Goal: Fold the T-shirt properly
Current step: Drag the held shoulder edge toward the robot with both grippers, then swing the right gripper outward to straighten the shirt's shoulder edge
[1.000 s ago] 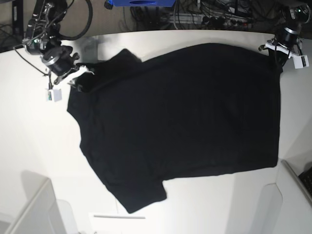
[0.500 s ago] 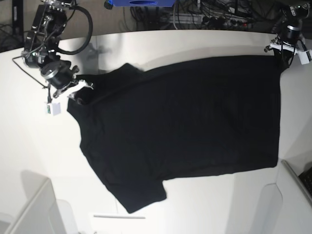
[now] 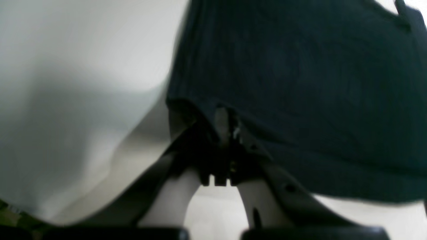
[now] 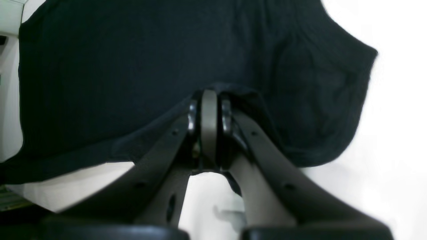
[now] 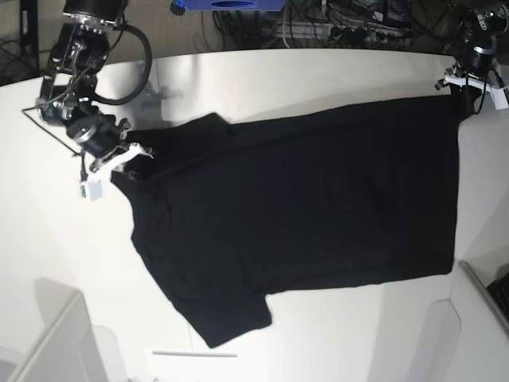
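The black T-shirt (image 5: 302, 199) lies spread, plain side up, on the white table (image 5: 56, 231). My left gripper (image 5: 465, 94) at the far right back is shut on the shirt's back hem corner; in the left wrist view the closed gripper (image 3: 224, 124) pinches the cloth edge (image 3: 300, 83). My right gripper (image 5: 131, 159) at the left is shut on the shoulder edge by the back sleeve; in the right wrist view the closed gripper (image 4: 209, 103) holds bunched black cloth (image 4: 133, 66). Both held edges are lifted and folding toward the front. No print shows.
White bins stand at the front left (image 5: 56, 342) and front right (image 5: 477, 318) corners. Cables and a blue box (image 5: 231, 5) lie behind the table's back edge. The small white block by my right gripper is part of its camera mount.
Both grippers have drawn the shirt's back edge toward the front of the table. The back edge now lies lower, and more bare table shows behind the shirt.
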`<control>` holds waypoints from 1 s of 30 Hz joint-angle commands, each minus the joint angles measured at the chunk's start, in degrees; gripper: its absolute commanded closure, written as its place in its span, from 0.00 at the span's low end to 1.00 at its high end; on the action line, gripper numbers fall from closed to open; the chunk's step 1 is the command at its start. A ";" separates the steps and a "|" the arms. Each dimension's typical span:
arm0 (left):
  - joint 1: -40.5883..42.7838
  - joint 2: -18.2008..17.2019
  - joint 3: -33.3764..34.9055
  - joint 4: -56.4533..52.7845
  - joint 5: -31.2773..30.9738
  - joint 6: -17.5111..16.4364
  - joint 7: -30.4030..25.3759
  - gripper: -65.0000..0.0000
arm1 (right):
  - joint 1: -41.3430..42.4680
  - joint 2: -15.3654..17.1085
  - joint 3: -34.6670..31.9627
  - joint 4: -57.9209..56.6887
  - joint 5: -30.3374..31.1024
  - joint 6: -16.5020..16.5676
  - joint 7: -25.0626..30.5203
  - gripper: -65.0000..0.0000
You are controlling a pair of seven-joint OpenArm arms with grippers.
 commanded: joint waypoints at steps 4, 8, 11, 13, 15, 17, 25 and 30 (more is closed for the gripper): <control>-0.19 -0.79 -0.61 1.04 -1.04 1.32 -1.33 1.00 | 2.64 0.41 0.10 -0.50 0.74 -0.20 0.62 1.00; -0.89 -0.79 -0.34 1.04 -1.30 4.05 -1.33 1.00 | 3.96 0.41 0.10 -3.40 0.74 -0.20 0.62 1.00; -1.24 -0.79 -0.34 0.77 -1.04 4.05 -1.33 1.00 | 4.22 0.41 0.01 -5.07 0.74 -0.20 0.62 1.00; -1.33 -0.79 -0.34 0.77 -1.04 4.13 -1.33 1.00 | 4.92 0.41 0.01 -5.77 0.74 -0.20 0.62 1.00; -1.33 -0.79 -0.34 0.68 -1.04 4.13 -1.33 1.00 | 5.19 0.41 0.01 -6.03 0.74 -0.20 0.62 1.00; -1.33 -0.87 -0.26 0.68 -1.04 4.13 -1.33 1.00 | 6.07 0.50 -1.13 -6.21 0.74 -0.20 0.62 1.00; -2.12 -2.28 -0.17 0.42 -1.04 7.21 -1.15 1.00 | 7.38 0.94 -6.50 -6.30 0.74 -4.33 1.15 1.00; -3.70 -3.95 -0.43 0.42 -0.95 7.39 3.51 1.00 | 8.53 0.94 -6.94 -6.30 0.74 -4.86 1.23 1.00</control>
